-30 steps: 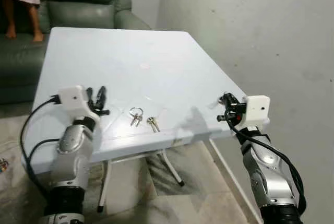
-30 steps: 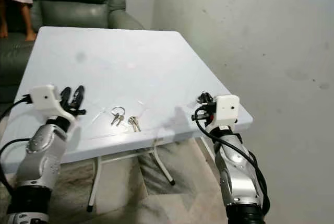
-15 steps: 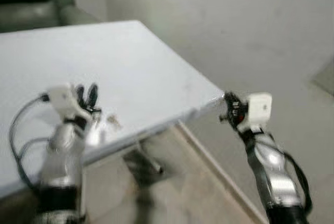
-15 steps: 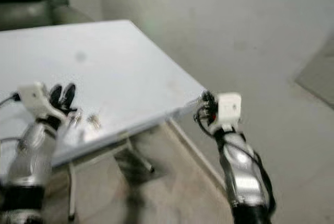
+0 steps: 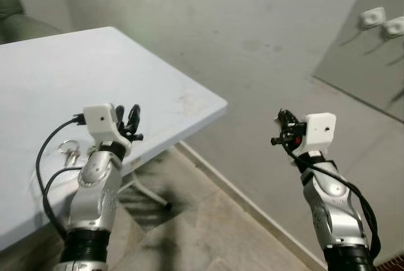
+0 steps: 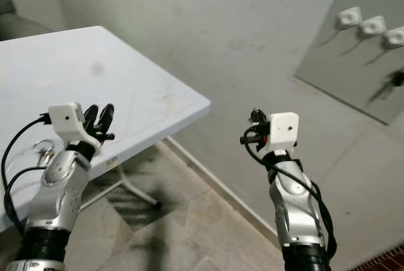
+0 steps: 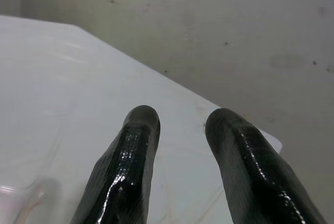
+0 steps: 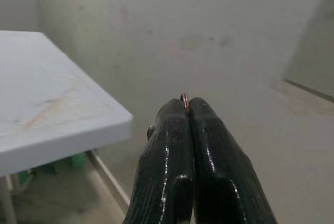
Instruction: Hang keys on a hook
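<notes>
My right gripper (image 5: 282,129) is raised in the air to the right of the table's corner. Its fingers are shut on a small copper key ring (image 8: 184,97), of which just the top peeks out between the tips. White hooks (image 6: 372,26) sit in a row on a grey panel (image 6: 341,69) on the wall, far right and above the gripper. More keys (image 5: 68,152) lie on the white table (image 5: 126,62) near its front edge. My left gripper (image 5: 129,119) hovers open just right of them, with nothing between its fingers (image 7: 138,130).
A plain grey wall runs behind the table. Folding table legs (image 5: 151,192) stand on the tiled floor below the table edge. A green sofa (image 5: 16,21) lies at the far left. A dark object (image 6: 396,80) hangs low on the panel.
The camera has swung to the right: the table slid left and the wall panel with hooks came into view. Both arms hold much the same pose.
</notes>
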Controlling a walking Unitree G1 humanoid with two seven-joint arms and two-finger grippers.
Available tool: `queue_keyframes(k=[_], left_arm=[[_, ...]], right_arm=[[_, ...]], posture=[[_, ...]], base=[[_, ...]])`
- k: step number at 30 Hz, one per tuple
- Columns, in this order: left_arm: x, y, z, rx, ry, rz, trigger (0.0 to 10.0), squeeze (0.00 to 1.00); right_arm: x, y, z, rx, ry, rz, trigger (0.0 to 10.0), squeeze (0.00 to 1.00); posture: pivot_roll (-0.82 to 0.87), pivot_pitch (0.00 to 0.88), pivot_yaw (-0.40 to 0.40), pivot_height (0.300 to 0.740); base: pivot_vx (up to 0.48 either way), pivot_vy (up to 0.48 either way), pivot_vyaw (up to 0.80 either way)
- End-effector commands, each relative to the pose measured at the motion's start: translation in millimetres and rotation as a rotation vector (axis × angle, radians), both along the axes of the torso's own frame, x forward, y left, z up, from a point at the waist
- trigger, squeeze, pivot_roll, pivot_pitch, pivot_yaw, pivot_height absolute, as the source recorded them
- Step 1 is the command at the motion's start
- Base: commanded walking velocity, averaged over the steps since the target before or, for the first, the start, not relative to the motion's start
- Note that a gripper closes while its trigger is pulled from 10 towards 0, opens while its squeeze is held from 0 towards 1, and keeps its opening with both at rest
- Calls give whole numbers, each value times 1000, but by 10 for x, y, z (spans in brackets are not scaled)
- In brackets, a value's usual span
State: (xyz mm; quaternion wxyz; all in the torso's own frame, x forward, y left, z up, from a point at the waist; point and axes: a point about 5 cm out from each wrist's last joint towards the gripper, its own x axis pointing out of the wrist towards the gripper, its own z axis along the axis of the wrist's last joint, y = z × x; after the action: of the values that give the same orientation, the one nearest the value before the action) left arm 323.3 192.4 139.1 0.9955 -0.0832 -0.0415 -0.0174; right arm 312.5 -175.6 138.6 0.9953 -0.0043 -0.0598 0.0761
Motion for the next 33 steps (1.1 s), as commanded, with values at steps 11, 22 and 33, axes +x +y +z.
queue_keyframes(k=[11,22,33], left_arm=[[40,-63,61,2,0,-10,10000,0],[16,-134,5,-19,39,-13,10000,0],[-15,-164,6,-24,37,-56,10000,0]], right_arm=[[-6,-28,17,-4,-6,-16,10000,0],[-8,-13,34,35,6,1,10000,0],[-60,15,11,52,9,31,10000,0]], posture=[[205,0,-102,736],[207,0,-110,736],[202,0,-108,736]], base=[[0,0,-719],[0,0,-452],[145,0,0]])
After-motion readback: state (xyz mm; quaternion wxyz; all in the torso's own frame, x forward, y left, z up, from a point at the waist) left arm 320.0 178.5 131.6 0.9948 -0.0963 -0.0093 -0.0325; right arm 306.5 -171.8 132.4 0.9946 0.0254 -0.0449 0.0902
